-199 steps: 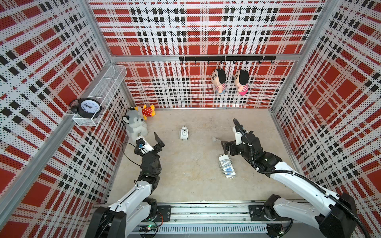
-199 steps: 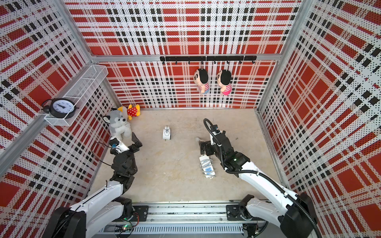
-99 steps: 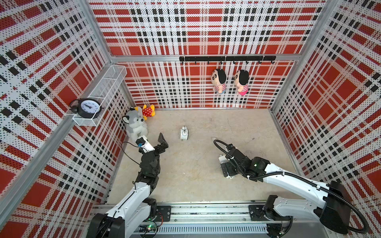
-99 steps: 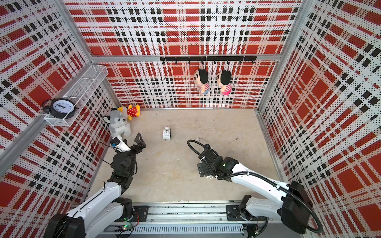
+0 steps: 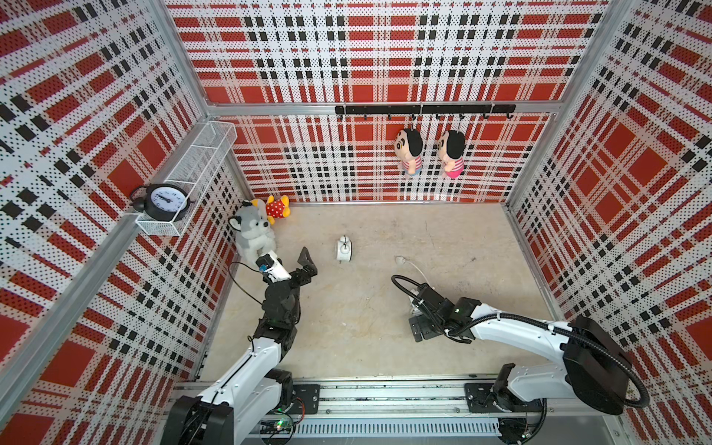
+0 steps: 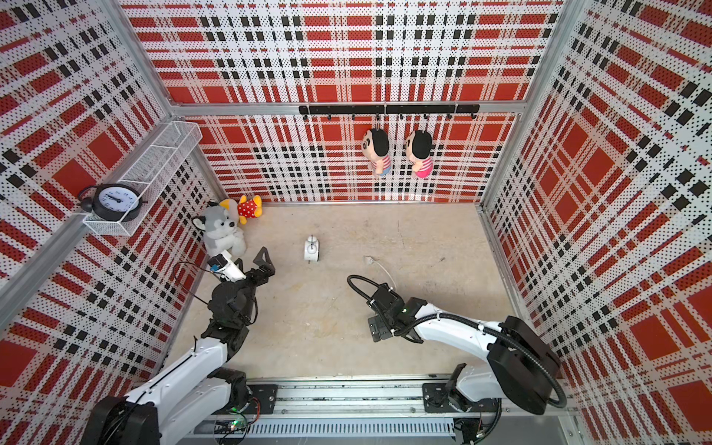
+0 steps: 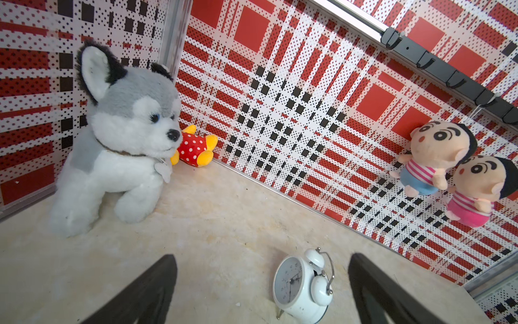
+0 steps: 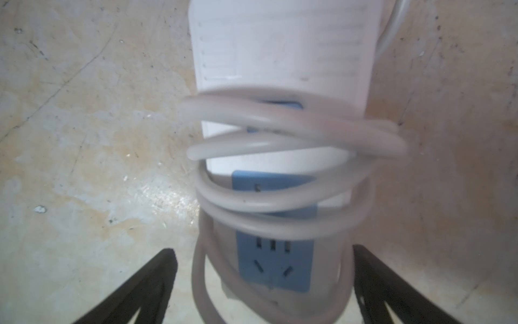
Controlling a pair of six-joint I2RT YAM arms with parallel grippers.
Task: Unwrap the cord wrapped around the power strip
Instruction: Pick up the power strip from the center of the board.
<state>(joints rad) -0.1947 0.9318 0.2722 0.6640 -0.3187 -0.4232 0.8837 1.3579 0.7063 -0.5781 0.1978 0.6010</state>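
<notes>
White rectangular plastic power strip with light blue socket panels [image 8: 280, 56] lies flat on the beige mottled table [image 5: 366, 308], directly in front of the right gripper [image 8: 263, 252] and centred in its gap. The near end sits between the two black fingers. Its long axis runs square to the line between the fingers, so the jaws would close across the short width. The long thin white cord [image 8: 308, 146] is wound crosswise in several slack loops over the middle and the near end of the strip. The lowest loops bulge out just beside both fingers, and I cannot tell if they touch. A free tail leaves the far end and runs on past the gripper to the small white plug [image 5: 400, 260], which lies loose on the table. The right gripper is spread fully wide and holds nothing. In both top views its body hides most of the strip. My read is that closing here clamps strip and loops together, which pins the turns it needs to free. The left gripper [image 7: 262, 261] is also fully spread and empty. It is well apart, raised and pointing at the small white round alarm clock [image 7: 300, 286], so the right arm is clearly the nearer one. Left would have to cross over to take the plug end.
</notes>
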